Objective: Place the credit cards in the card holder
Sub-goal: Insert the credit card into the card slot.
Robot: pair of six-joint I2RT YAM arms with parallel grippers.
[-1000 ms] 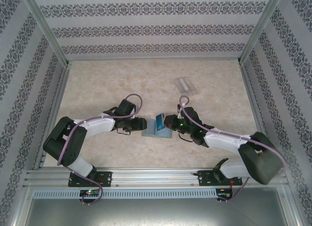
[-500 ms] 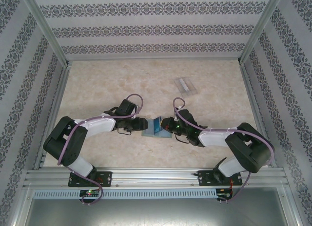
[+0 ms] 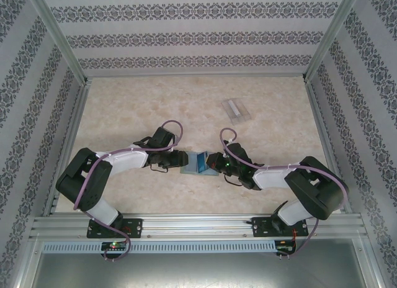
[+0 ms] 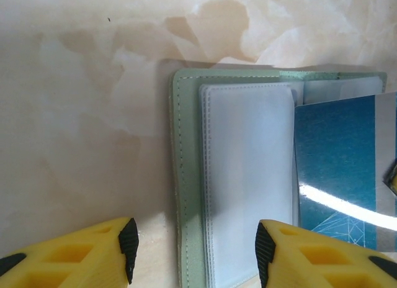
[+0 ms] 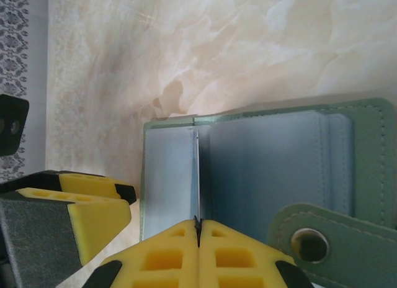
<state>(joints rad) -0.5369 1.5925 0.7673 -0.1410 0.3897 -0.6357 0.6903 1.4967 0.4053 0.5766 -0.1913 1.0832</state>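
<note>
One card in tight right claw

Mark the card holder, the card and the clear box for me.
card holder [image 4: 188, 176], left wrist view, green left border.
card [image 4: 338, 157], left wrist view, blue face.
clear box [image 3: 236, 109], top view, centre.

The card holder is matt grey-green, soft and leather-like, with stitched edges; its inner sleeves look like smooth frosted plastic. The credit card at its 3 o'clock side is glossy blue with a white glare streak. The tab carries a metal-looking snap. The table is smooth marbled beige, faintly sheened. At the holder's 1 o'clock lies a clear plastic box. The left gripper has matt yellow plastic fingers with black pads
</note>
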